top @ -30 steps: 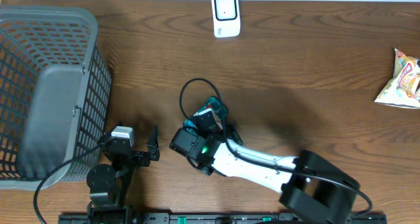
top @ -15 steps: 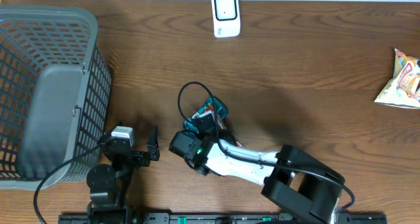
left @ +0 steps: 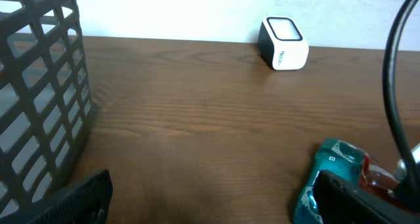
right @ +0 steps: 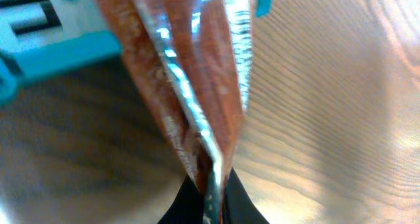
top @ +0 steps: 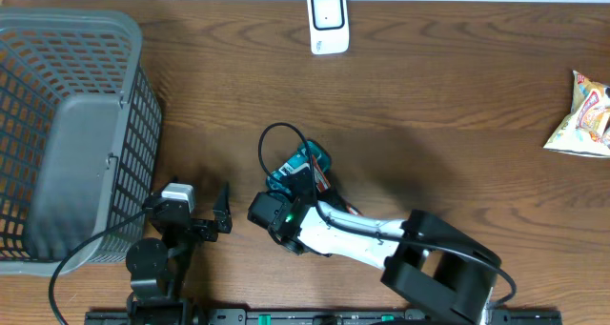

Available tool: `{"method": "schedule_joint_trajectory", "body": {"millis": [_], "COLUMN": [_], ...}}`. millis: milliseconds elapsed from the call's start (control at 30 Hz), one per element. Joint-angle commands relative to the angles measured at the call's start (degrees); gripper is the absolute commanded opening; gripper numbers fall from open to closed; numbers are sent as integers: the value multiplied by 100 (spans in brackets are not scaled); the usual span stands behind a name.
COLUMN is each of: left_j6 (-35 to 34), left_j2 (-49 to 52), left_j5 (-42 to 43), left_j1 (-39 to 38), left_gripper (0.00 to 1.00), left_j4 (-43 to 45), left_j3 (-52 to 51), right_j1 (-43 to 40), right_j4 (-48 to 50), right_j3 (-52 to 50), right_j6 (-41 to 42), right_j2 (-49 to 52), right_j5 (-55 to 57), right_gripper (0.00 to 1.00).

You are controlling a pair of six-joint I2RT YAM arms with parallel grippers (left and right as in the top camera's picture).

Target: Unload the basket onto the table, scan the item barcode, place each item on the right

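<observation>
The item is a teal and red-orange snack packet point(top: 310, 162) lying on the wooden table just left of centre, also visible in the left wrist view point(left: 336, 159). My right gripper point(top: 305, 179) is down over its near end. In the right wrist view its jaws point(right: 211, 186) are shut on the packet's thin crimped edge point(right: 197, 86). The white barcode scanner point(top: 328, 21) stands at the table's far edge point(left: 283, 43). My left gripper point(top: 191, 215) rests open near the front left, with nothing between its fingers point(left: 210, 207).
A grey mesh basket point(top: 129, 39) fills the far left, its wall close beside the left gripper point(left: 39, 86). Another snack bag point(top: 581, 115) lies at the right edge. A black cable point(top: 267, 139) loops above the right wrist.
The right gripper has closed from wide open onto the packet's edge, and the right arm has shifted slightly left. The left arm has not moved.
</observation>
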Motion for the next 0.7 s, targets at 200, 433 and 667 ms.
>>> {"method": "schedule_joint_trajectory", "body": {"millis": [200, 433, 667], "left_j6": [35, 35, 35], "left_j2": [-9, -9, -9], "left_j5": [33, 33, 33], "left_j1": [-2, -2, -2], "left_gripper": [98, 98, 98], "left_j4": [-79, -79, -79], "left_j3": [-155, -155, -155], "right_j1": [-20, -273, -782], "right_j4": [-85, 417, 291], "right_j3": [334, 151, 149], "right_j6": [-1873, -4022, -4350], "right_j2": [-1408, -1154, -651], "right_j5": [-409, -1460, -1423], "right_gripper": [1, 1, 1]}}
